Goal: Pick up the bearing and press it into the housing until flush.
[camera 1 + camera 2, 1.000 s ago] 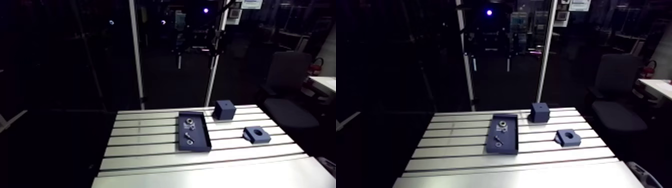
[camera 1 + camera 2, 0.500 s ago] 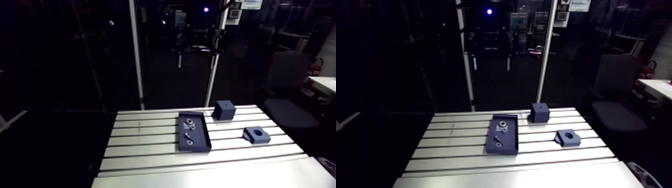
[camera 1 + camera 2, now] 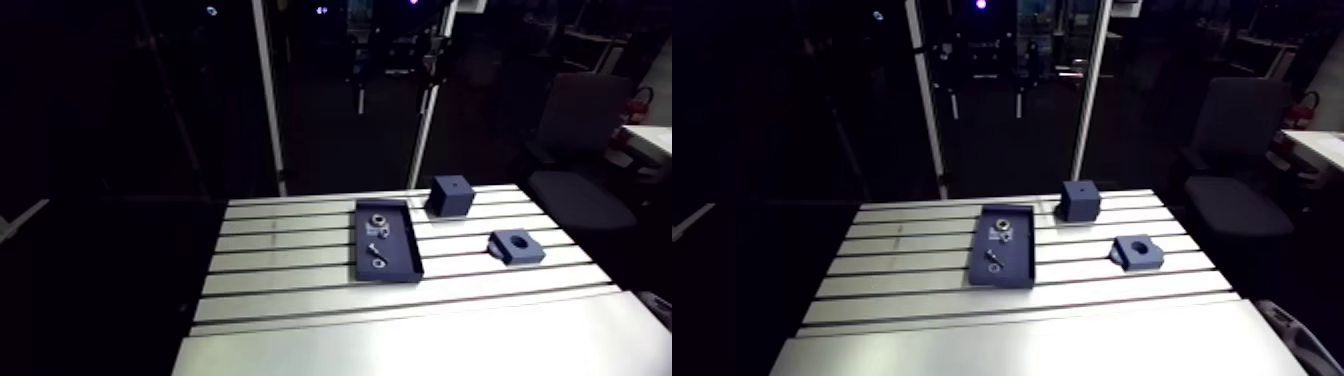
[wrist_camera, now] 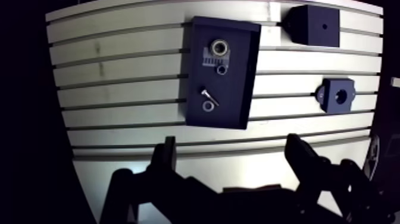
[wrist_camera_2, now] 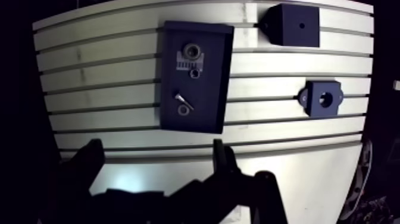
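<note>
The gripper hung above the near edge of the slotted table, its two dark fingers spread wide with nothing between them and touching nothing.

In the wrist view, with twelve o'clock taken as straight ahead of the fingers, a shallow dark-blue tray lay at about twelve, well clear of the fingertips. The bearing sat inside it at the end farthest from the gripper, lying flat with its bright ring facing up. Just nearer than the bearing was a smaller dark ring, possibly a nut or spacer; it was too small to tell. Nearer again lay a short screw on its side. A washer lay just beside the screw, toward the tray's six o'clock end.

The housing, a low blue block with a round bore open upward, rested on the bare table. In the arm view, with the tray as the dial's centre and twelve toward the far edge, the housing stood at about three o'clock, well apart from the tray. Its bore was empty. A blue cube with a small hole in its top face stood at about two o'clock from the tray, near the tray's far corner and apart from the housing.
</note>
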Tool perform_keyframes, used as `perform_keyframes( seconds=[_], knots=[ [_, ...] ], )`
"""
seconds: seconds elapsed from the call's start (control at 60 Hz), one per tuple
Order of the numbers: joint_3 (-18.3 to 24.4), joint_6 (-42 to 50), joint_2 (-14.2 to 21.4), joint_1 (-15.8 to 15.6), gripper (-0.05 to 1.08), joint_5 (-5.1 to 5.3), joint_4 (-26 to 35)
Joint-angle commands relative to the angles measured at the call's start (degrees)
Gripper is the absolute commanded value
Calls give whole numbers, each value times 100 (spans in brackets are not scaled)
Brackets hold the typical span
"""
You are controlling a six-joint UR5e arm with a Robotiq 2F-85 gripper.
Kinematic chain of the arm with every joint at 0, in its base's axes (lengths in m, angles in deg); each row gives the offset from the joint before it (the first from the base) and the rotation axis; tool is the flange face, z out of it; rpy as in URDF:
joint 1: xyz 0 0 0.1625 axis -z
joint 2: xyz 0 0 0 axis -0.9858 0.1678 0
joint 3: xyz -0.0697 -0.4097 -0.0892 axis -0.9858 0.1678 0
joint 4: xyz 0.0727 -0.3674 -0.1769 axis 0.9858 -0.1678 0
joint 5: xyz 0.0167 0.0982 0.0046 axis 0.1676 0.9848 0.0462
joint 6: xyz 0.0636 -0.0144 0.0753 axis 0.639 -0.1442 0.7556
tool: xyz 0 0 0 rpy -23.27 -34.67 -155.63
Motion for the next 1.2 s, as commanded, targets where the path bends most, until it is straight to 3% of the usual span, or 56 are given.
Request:
perform_keyframes(
  seconds=[0.017,0.15,0.35,0.5,1.0,1.133,1.2],
  knots=[
    [11,-4,-435,2,0,-128,-356],
    [67,-13,-670,-7,1,-270,-581],
    [106,-20,-969,-58,1,-343,-629],
    [64,-125,-1236,-143,1,-336,-898],
    [46,-298,-1530,-227,1,-343,-1139],
    [36,-320,-1619,-177,11,-327,-1323],
    [11,-329,-1654,-158,22,-311,-1348]
  ],
)
